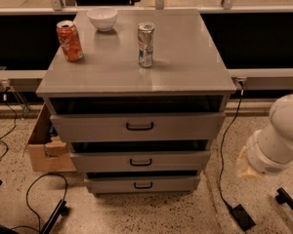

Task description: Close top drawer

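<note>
The top drawer (136, 126), pulled out, runs left-right with its front facing the camera; the gripper (241, 165) hangs apart at right, spread untellable.

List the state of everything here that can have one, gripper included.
top drawer: partly open, dark gap above its front
middle drawer: looks slightly open
bottom drawer: looks slightly open
orange can: upright on the cabinet top
silver can: upright, dented
white bowl: upright, near the back edge
cardboard box: open-topped, on the floor
gripper: low, right of the drawers, touching nothing
</note>
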`<control>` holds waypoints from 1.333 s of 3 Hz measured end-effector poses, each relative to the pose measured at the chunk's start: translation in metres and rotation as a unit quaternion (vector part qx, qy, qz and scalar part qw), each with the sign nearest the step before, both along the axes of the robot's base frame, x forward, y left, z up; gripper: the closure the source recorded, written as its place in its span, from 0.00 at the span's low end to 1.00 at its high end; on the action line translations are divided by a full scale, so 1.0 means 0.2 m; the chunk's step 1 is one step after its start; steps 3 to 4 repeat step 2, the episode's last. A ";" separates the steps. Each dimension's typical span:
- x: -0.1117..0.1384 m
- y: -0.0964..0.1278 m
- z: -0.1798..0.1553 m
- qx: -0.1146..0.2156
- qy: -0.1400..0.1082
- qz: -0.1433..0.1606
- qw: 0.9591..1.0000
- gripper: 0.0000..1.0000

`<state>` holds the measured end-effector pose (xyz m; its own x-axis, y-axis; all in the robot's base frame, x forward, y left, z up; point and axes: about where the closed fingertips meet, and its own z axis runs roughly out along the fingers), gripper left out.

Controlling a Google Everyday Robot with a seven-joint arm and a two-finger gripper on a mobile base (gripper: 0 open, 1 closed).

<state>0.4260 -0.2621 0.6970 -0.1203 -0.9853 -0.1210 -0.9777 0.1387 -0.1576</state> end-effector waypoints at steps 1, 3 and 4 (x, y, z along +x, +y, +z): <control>-0.11 -0.30 0.21 -0.033 0.008 -0.075 0.997 1.00; -0.12 -0.31 0.22 -0.035 0.014 -0.078 0.996 0.82; -0.12 -0.31 0.22 -0.035 0.014 -0.078 0.996 0.82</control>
